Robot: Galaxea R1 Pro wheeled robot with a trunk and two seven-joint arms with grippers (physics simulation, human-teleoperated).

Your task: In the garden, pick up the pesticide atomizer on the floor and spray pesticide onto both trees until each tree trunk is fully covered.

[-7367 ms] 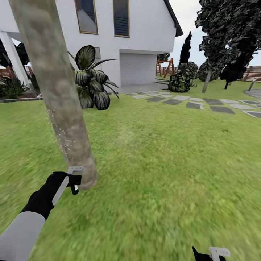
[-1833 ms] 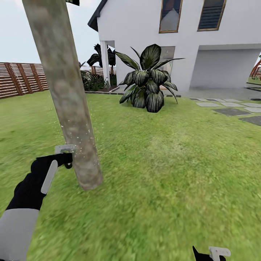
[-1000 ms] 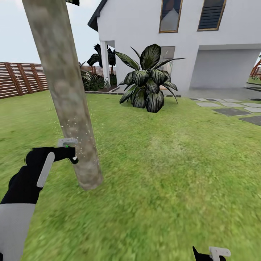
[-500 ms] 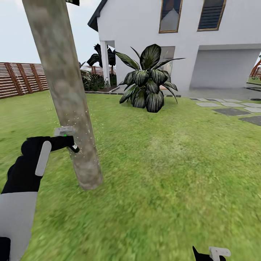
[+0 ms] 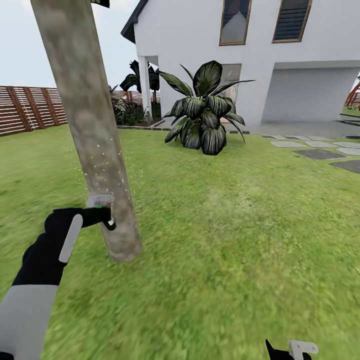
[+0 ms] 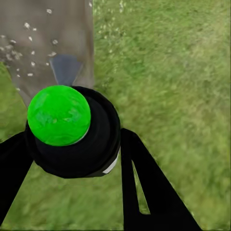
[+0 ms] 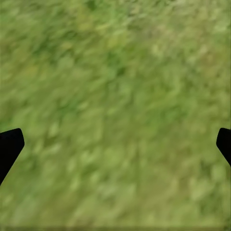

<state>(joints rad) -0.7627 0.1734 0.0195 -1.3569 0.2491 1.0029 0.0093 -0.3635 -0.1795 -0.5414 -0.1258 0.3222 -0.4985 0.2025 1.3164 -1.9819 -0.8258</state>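
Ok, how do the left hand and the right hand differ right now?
The left hand is shut on the pesticide atomizer, whose top shows a green dot; the right hand is open and holds nothing.
The left hand is raised against the tree trunk, which is flecked with white pesticide; the right hand hangs low over the lawn, facing bare grass.
Both have dark fingers.

The pesticide atomizer (image 5: 102, 212), a small dark sprayer with a bright green top, sits right against the lower tree trunk (image 5: 92, 130). The trunk is a thick, mottled grey-brown column, slightly tilted, rising from the garden lawn (image 5: 225, 240). Tiny white specks of pesticide (image 5: 102, 162) dot the bark above the atomizer.

In the left wrist view the atomizer (image 6: 72, 132) shows a round green cap, facing the speckled trunk (image 6: 48, 43).
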